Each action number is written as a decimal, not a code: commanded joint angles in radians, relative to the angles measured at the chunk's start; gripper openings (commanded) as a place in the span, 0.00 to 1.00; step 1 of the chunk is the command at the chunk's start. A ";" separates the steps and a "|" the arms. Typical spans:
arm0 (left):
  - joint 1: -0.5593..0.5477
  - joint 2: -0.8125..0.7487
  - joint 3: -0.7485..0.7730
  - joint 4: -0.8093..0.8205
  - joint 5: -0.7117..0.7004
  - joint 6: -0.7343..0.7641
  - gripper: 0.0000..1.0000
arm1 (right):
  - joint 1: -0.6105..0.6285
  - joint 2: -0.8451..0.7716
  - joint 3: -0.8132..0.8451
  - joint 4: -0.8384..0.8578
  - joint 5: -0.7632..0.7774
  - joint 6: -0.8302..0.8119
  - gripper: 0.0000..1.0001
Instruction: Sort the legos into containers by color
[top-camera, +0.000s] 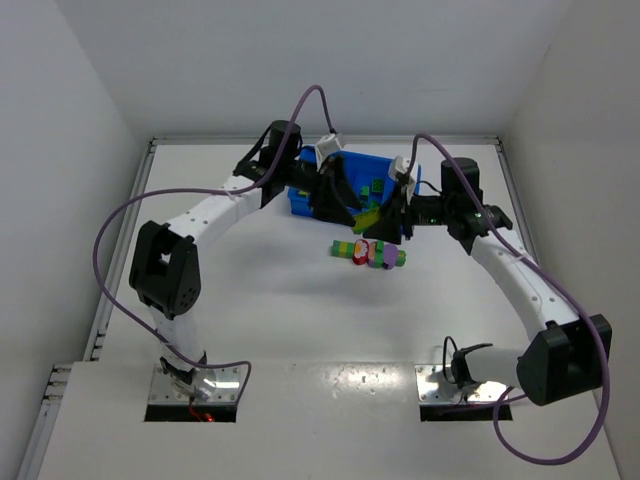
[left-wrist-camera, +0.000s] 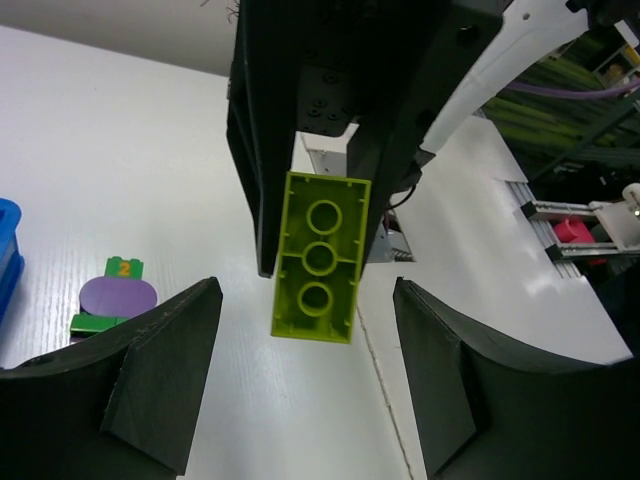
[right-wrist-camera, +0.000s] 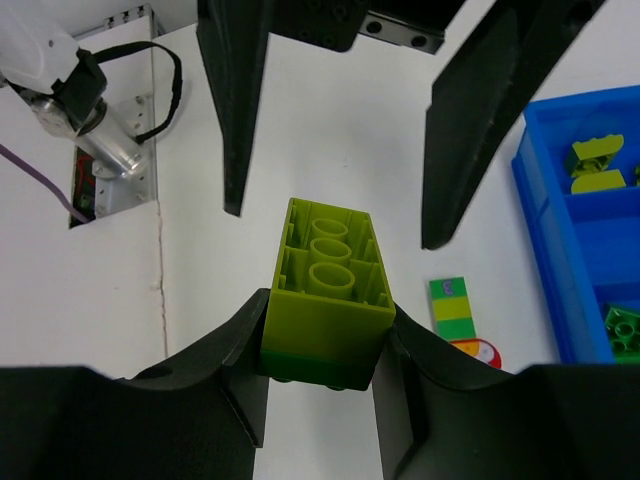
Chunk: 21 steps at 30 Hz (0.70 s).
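Right gripper (right-wrist-camera: 322, 345) clamps a lime brick (right-wrist-camera: 327, 270), seemingly snapped onto a green brick (right-wrist-camera: 310, 366); left gripper (left-wrist-camera: 308, 385) apart. A skewed pull could drop both.

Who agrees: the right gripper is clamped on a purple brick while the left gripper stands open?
Wrong colour: the brick is lime green, not purple, as the right wrist view shows. The right gripper is clamped on it and the left gripper stands open.
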 joint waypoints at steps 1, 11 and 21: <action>-0.018 -0.031 0.024 0.015 -0.007 0.053 0.76 | 0.024 -0.018 0.047 0.081 -0.037 0.023 0.00; -0.027 -0.021 0.033 -0.004 0.037 0.064 0.32 | 0.042 -0.018 0.047 0.125 -0.008 0.055 0.00; 0.041 -0.049 0.070 -0.004 -0.045 0.116 0.01 | 0.033 -0.045 -0.038 -0.020 0.001 -0.039 0.00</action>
